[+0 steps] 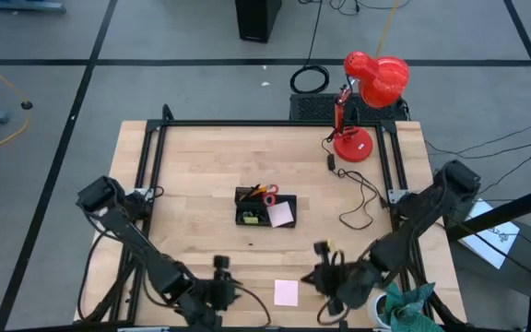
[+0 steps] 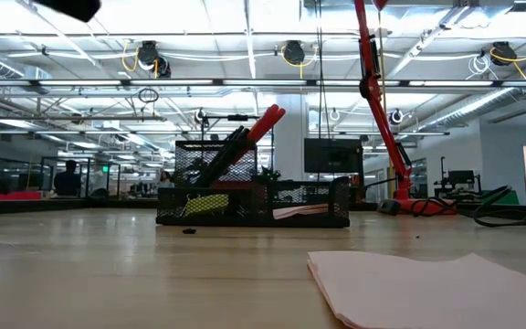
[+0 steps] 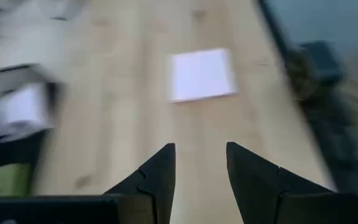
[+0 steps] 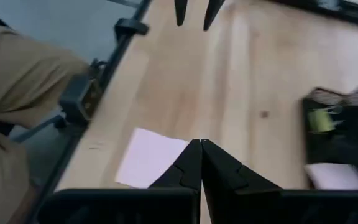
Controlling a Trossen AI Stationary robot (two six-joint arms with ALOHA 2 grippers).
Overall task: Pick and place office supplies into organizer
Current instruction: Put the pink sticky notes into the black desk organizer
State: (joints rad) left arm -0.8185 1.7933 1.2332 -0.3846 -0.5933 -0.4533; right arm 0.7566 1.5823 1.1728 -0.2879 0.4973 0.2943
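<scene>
The black organizer (image 1: 265,207) stands at the table's middle, with red-handled scissors (image 1: 267,193) leaning out of its tall mesh part and a pink sticky-note pad (image 1: 280,214) and something yellow (image 1: 247,219) in it. A second pink pad (image 1: 287,292) lies flat near the table's front edge. My left gripper (image 1: 220,266) hovers open to the left of this pad, nothing between its fingers (image 3: 201,152). My right gripper (image 1: 324,249) hovers shut to the right of the pad; its shut fingertips (image 4: 199,144) are above the pad's edge (image 4: 151,158).
A red desk lamp (image 1: 367,101) stands at the far right with its cable (image 1: 358,198) trailing over the table. Black frame rails (image 1: 150,166) border the table. A teal cloth (image 1: 408,304) lies at the near right corner. A small dark speck (image 2: 190,230) lies before the organizer.
</scene>
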